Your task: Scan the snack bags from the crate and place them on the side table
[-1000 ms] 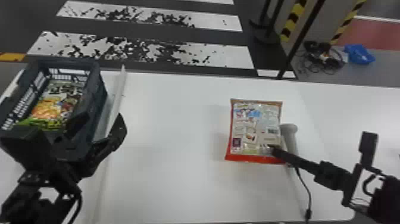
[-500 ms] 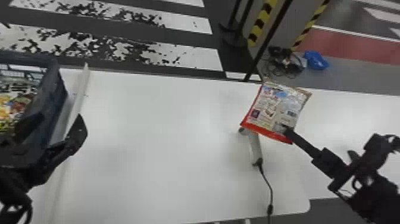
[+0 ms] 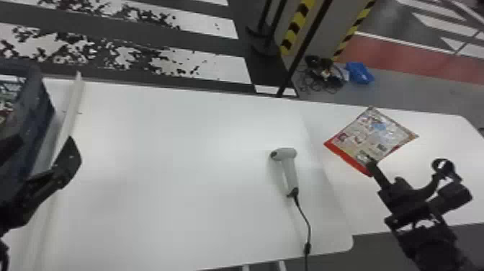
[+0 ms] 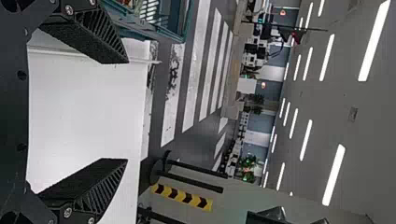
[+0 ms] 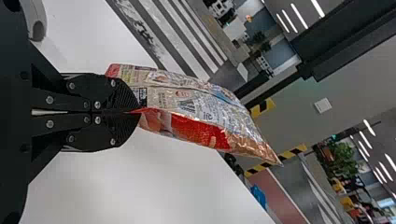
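White table [image 3: 162,144], dark crate [image 3: 36,119], snack bags [image 3: 5,105] inside

Broad white stripes [image 3: 212,68] with dark, flaking patches cross the dark floor in the head view; near them two black posts [image 3: 264,20] stand on round bases, just beside a grey column [image 3: 326,25] edged with yellow-and-black tape [image 3: 298,27]; tangled black cables [image 3: 322,77] lie near a blue item [image 3: 360,73]; beyond runs a red floor band [image 3: 399,59]; the left wrist view shows lit ceiling strips [image 4: 334,175] and green plants [image 4: 248,163].
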